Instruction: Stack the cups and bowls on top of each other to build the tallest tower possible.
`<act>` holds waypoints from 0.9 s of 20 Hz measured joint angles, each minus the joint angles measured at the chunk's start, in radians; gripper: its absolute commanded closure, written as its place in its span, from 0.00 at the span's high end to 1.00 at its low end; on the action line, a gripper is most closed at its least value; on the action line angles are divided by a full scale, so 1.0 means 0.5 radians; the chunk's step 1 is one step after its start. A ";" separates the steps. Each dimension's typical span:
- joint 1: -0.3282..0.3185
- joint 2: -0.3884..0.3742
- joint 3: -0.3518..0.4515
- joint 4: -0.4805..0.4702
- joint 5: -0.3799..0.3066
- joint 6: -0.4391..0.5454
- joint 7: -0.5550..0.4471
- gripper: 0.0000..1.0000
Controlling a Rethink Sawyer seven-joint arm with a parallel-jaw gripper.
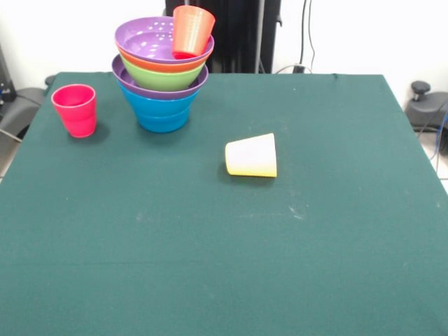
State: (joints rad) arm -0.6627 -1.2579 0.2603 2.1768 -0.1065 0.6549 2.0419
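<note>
The tower point(162, 84) stands at the far left of the table: a blue bowl point(161, 112) lowest, then a purple bowl, a lime green bowl point(162, 77), an orange bowl and a wide purple bowl point(150, 40) on top. An orange cup point(192, 31) stands tilted inside the top purple bowl, at its right side. A pink-magenta cup point(75, 110) stands upright on the cloth left of the tower. A yellow cup point(252, 155) lies on its side near the table's middle. The gripper is out of view.
The table is covered with a dark green cloth point(224, 245). The robot's black pedestal point(238, 35) stands behind the table's far edge, just right of the tower. Cables hang by the white wall behind it.
</note>
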 measured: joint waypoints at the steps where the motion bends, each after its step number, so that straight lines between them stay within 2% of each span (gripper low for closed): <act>1: 0.005 0.013 -0.001 0.000 0.000 -0.002 0.000 1.00; 11: 0.068 0.176 -0.028 -0.011 0.000 -0.066 0.000 1.00; 18: 0.091 0.292 -0.056 -0.086 -0.035 -0.070 0.000 1.00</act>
State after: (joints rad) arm -0.6174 -1.1119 0.2323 2.1340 -0.1239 0.6200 2.0419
